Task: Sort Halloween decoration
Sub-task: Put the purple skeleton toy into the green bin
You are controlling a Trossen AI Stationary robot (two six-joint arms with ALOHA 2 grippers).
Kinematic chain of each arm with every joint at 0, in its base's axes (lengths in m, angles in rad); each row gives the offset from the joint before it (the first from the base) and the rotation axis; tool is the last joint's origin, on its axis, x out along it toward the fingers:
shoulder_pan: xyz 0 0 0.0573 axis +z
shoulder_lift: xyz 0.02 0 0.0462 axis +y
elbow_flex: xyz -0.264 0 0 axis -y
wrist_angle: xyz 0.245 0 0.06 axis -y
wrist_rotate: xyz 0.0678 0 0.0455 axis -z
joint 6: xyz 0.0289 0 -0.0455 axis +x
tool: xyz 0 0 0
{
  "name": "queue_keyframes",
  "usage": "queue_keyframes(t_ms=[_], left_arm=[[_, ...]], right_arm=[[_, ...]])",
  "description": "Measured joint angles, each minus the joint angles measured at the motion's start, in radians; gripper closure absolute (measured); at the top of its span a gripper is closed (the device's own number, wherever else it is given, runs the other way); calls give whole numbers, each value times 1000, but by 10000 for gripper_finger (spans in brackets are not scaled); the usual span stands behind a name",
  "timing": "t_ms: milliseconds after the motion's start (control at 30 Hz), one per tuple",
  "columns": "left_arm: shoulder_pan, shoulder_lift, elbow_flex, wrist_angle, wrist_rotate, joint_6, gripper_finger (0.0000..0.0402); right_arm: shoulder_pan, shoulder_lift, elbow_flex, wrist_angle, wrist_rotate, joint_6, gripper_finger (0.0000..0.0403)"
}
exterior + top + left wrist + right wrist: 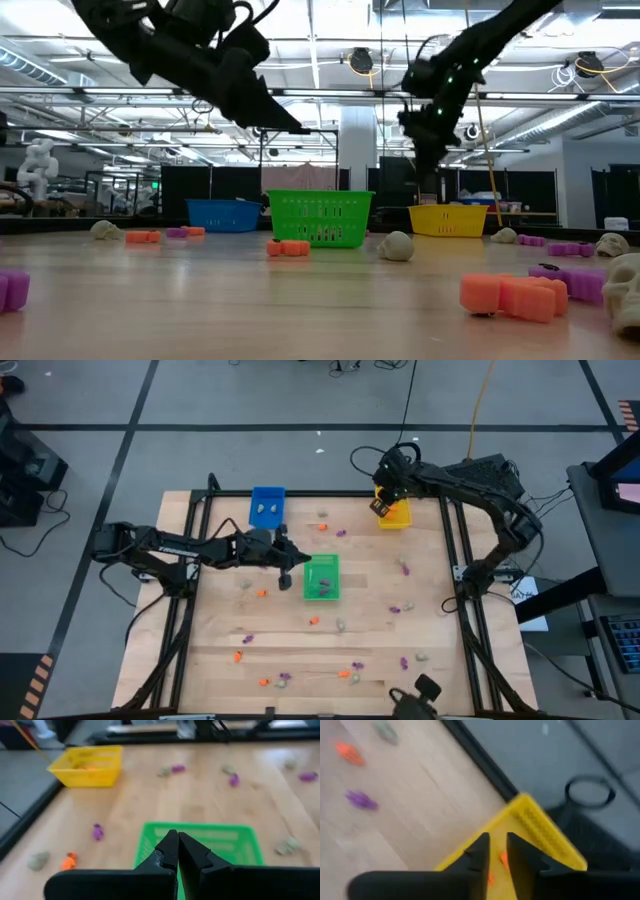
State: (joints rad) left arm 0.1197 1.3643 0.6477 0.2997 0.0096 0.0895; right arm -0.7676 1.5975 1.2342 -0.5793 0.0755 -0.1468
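Sorting is mid-drop, we judge: our right end effector (pixel 495 851) hangs over the yellow tray (pixel 396 514), fingers slightly parted, orange trinkets (pixel 504 861) visible below. Left end effector (pixel 178 851), pressed together, hovers at the green tray (pixel 321 577). Next we need another trinket from the table (pixel 370 630).

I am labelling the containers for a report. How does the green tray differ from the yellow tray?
The green tray sits mid-table, beside the left gripper; the yellow tray sits at the far edge, under the right gripper. The green tray shows purple pieces inside; the yellow tray shows orange ones. Both are small rectangular baskets.
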Motion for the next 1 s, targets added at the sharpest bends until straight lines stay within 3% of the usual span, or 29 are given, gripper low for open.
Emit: queue_keyframes(t_ms=[133,267,533,800,1000], left_arm=[[-79,-37,37,-140,-33,-5,400],[-175,-57,75,-259,-43,-49,401],[-386,-58,160,-513,-93,-160,401],[-545,-58,172,-664,-70,-454,398],[-652,-58,172,-838,-70,-790,342]], right_arm=[[54,-94,-132,178,-57,7,398],[136,-176,-305,374,-105,41,392],[335,-346,-588,622,-72,124,400],[485,-436,-641,637,-17,169,402],[554,-441,-641,636,35,169,402]])
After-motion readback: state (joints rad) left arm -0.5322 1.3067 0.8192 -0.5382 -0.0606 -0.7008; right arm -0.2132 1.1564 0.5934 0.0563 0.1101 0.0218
